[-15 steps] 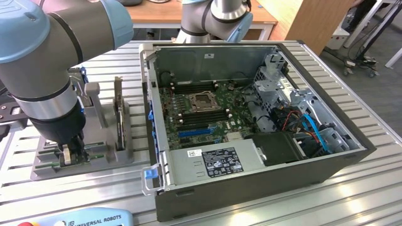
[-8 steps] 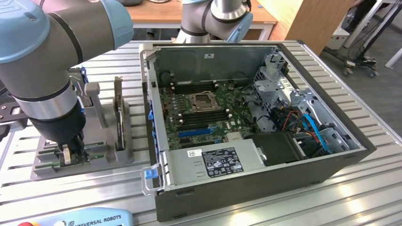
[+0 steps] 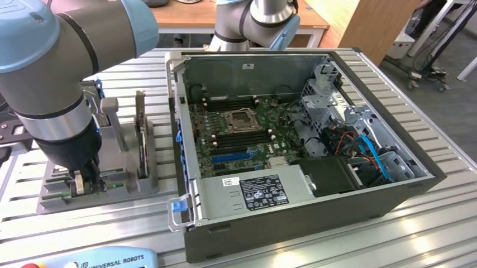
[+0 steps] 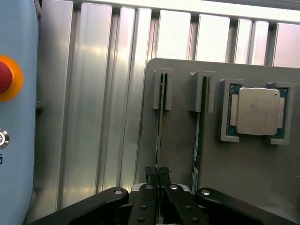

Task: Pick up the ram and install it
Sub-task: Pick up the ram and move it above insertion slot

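The ram (image 4: 161,117) is a thin green stick standing on edge in a slot of the grey holder (image 4: 178,154). My gripper (image 4: 158,172) is shut on the stick's middle, one black finger on each side. A second green stick (image 4: 198,136) stands in the neighbouring slot, untouched. In the exterior view my gripper (image 3: 80,187) reaches straight down into the holder (image 3: 111,192) at the exterior view's left, beside the open computer case (image 3: 298,206). The motherboard (image 3: 238,139) with its long black memory slots lies flat inside the case.
A square silver processor chip (image 4: 259,112) sits in its own pocket of the holder. A flat dark part (image 3: 140,134) stands upright in the holder near my arm. A pale blue pendant with a red button (image 4: 3,77) lies on the ribbed aluminium table (image 4: 108,117).
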Robot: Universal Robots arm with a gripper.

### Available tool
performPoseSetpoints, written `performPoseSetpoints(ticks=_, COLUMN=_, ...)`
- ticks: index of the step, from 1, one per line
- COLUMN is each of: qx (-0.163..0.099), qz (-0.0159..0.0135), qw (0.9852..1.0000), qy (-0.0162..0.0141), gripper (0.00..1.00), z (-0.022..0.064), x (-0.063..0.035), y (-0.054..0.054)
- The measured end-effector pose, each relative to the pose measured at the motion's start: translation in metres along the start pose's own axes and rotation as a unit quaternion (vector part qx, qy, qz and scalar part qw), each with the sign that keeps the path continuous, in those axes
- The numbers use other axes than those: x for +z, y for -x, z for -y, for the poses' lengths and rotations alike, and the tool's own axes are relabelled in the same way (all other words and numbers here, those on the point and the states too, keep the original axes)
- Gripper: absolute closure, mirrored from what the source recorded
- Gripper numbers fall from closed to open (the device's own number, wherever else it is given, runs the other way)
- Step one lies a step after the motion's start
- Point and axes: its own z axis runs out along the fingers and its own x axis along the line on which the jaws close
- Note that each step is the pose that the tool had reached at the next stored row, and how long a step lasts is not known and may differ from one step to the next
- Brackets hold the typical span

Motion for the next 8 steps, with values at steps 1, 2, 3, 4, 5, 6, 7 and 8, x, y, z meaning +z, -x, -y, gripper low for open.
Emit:
performPoseSetpoints(ticks=1, qx=0.0, qz=0.0, qw=1.0, qy=0.0003, gripper=0.88, z=0.0002, x=-0.0005, y=0.0)
performPoseSetpoints(ticks=2, qx=0.0, qz=0.0, qw=1.0, qy=0.0005, gripper=0.88, z=0.0003, x=-0.0011, y=-0.0001)
performPoseSetpoints(ticks=3, qx=0.0, qz=0.0, qw=1.0, qy=0.0008, gripper=0.88, z=0.0005, x=-0.0016, y=-0.0001)
performPoseSetpoints(ticks=4, qx=0.0, qz=0.0, qw=1.0, qy=0.001, gripper=0.88, z=0.0007, x=-0.002, y=-0.0001)
performPoseSetpoints(ticks=5, qx=0.0, qz=0.0, qw=1.0, qy=0.0012, gripper=0.88, z=0.0009, x=-0.0022, y=-0.0002)
performPoseSetpoints(ticks=6, qx=0.0, qz=0.0, qw=1.0, qy=0.0013, gripper=0.88, z=0.0011, x=-0.0026, y=-0.0002)
performPoseSetpoints(ticks=7, qx=0.0, qz=0.0001, qw=1.0, qy=0.0014, gripper=0.88, z=0.0013, x=-0.0029, y=-0.0002)
performPoseSetpoints(ticks=8, qx=0.001, qz=0.0001, qw=1.0, qy=0.0015, gripper=0.88, z=0.0016, x=-0.0032, y=-0.0002)
